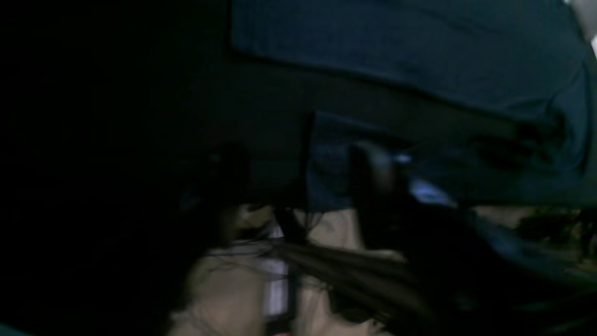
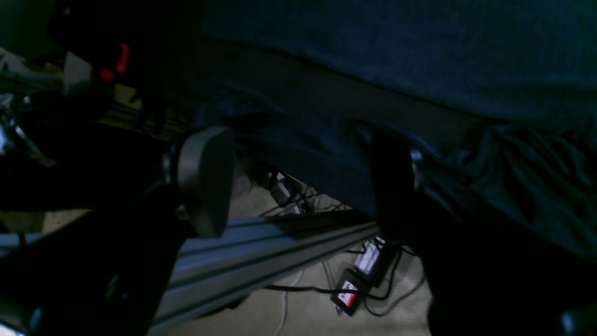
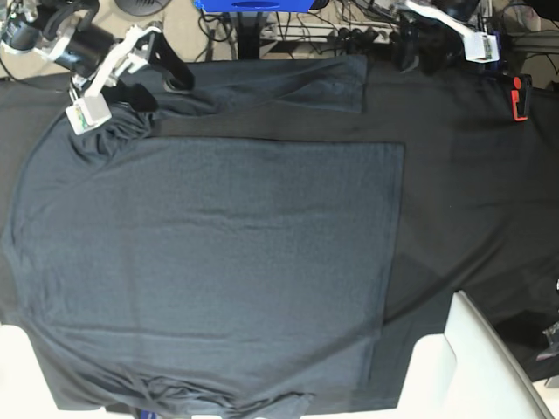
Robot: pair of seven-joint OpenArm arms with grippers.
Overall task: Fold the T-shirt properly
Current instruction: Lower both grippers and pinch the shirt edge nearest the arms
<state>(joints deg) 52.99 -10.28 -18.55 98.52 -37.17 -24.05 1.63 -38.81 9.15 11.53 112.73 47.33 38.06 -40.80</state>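
The dark slate-grey T-shirt [image 3: 218, 262] lies spread flat over the black tablecloth [image 3: 472, 175], with one long sleeve [image 3: 288, 83] folded along the back edge. At the back left, my right gripper [image 3: 157, 85] is over the bunched shoulder. The right wrist view shows the right gripper [image 2: 298, 182] open wide, and shirt cloth [image 2: 419, 46] drapes over the table edge by its fingers. My left gripper [image 3: 417, 52] sits at the back edge just past the sleeve's end. In the blurred left wrist view the left gripper [image 1: 298, 186] has its dark fingers [image 1: 375, 186] apart, with shirt cloth [image 1: 419, 46] above.
A red clamp [image 3: 519, 96] grips the back right table edge. White blocks [image 3: 489, 367] stand at the front right corner. A blue object [image 3: 253, 4] sits behind the table. Below the edge run an aluminium rail [image 2: 261, 252] and floor cables [image 2: 350, 289].
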